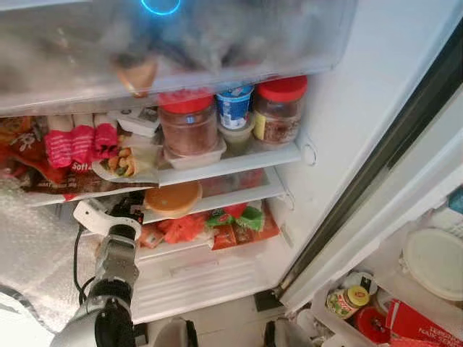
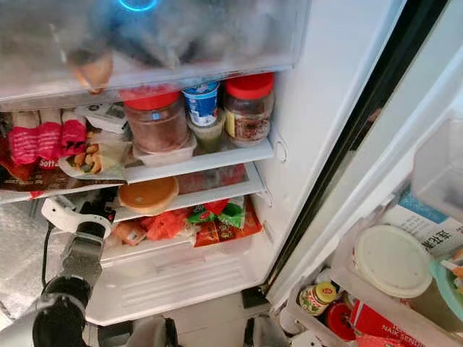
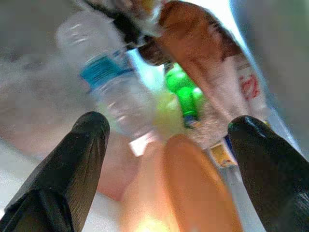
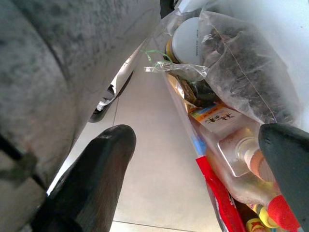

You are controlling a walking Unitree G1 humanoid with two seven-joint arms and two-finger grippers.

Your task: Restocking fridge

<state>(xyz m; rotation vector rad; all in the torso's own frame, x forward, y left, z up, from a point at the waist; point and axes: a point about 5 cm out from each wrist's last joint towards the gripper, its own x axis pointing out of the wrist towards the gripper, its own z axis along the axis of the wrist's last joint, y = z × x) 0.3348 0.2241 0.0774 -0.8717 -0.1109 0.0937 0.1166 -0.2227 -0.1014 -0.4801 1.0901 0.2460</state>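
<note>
L gripper (image 3: 166, 145) is inside the fridge (image 1: 340, 108) at the lower shelf, fingers (image 3: 72, 164) spread, nothing pinched. We see an orange lidded tub (image 1: 172, 198) just ahead and a water bottle (image 3: 111, 82) beyond. R gripper (image 4: 203, 159) hangs by the door bins, fingers apart.

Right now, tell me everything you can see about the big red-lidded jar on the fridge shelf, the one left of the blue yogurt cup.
The big jar is clear, plastic by the look of it, with a wide red lid, and is filled nearly to the top with something reddish-brown. It stands upright on a shallow clear container on the white shelf. The blue yogurt cup stands close beside it, and a smaller red-lidded jar beyond that. No label shows.
</note>
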